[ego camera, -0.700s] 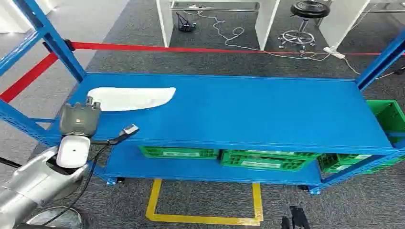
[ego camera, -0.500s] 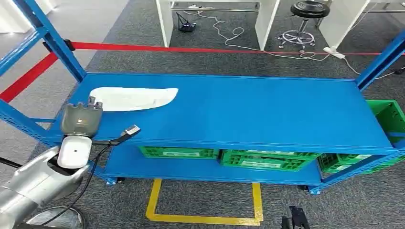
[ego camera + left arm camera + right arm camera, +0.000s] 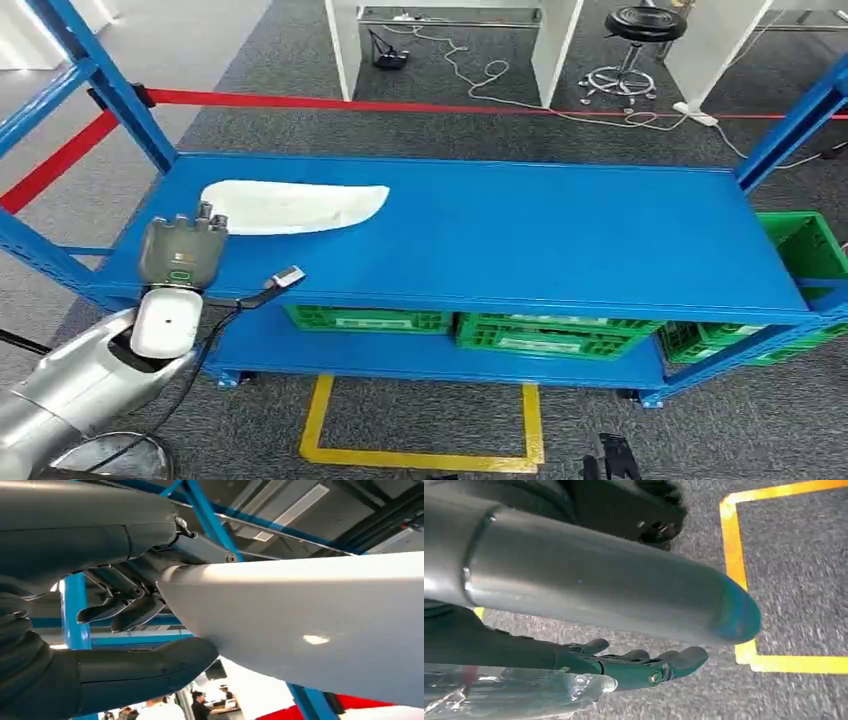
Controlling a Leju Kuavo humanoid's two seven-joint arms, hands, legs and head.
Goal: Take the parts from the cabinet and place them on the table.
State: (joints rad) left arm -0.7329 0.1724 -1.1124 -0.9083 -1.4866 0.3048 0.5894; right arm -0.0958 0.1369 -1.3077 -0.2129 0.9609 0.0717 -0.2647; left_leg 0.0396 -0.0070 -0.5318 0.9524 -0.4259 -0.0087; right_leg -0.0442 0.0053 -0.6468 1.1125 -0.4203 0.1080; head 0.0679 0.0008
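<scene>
white part (image 3: 295,207), a long curved shell, lies on the top shelf (image 3: 520,240) of the blue rack, toward its left end. the left hand (image 3: 183,250) is at the near end of it. in the left wrist view the thick thumb (image 3: 145,667) sits under the pale edge (image 3: 310,625) and the darker fingers (image 3: 120,612) sit over it, narrow, closed on the end of the part, so i judge it held.

compared with a moment ago, hand and part sit a little further right in the head view together. the rack and the yellow floor marking (image 3: 420,455) have shifted too, the other way, so some of this is the camera moving. the part's far end still looks to rest on the shelf; i cannot tell whether any of it is lifted yet.

the right hand (image 3: 644,667) hangs by the floor in its wrist view, fingers loosely spread and holding nothing, with a crinkled clear film (image 3: 509,692) beside it.

green crates (image 3: 480,330) sit on the lower shelf. to my eye the pickup is only starting, and the carry to the table is all still to come.
</scene>
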